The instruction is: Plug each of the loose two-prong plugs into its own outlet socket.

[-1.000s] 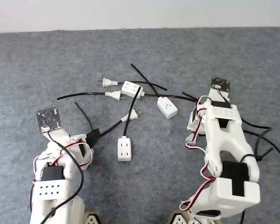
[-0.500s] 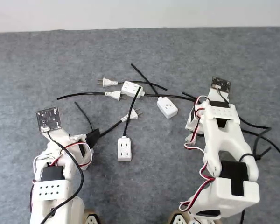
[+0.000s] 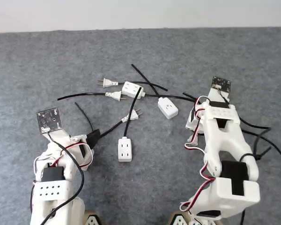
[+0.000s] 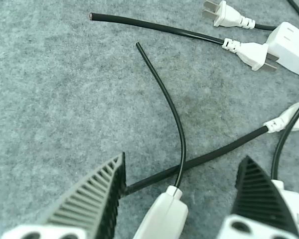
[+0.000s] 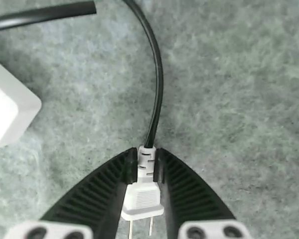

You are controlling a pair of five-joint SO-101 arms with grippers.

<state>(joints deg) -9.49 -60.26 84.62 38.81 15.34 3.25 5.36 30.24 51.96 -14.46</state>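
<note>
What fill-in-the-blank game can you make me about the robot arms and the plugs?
The right arm's jaws are shut on a white plug with ___ prongs.
The left arm's jaws stand ___.
The plug's cord is ___.
The mat under everything is ___.
Missing words: two; open; black; grey.

— Anything covered?
— Marking right gripper [image 5: 145, 152] and held plug [image 5: 142, 196] as buried under right arm [image 3: 227, 140] in high view. Prong tips clipped by wrist frame edge.
— Cropped elsewhere?
— Flagging outlet block [image 5: 5, 112] as half out of frame. Also white piece [image 4: 162, 219] between left gripper [image 4: 184, 157] fingers: cut off, plug or socket, can't tell. Noting black cables [image 3: 264, 127] running off high view at 3 o'clock.
</note>
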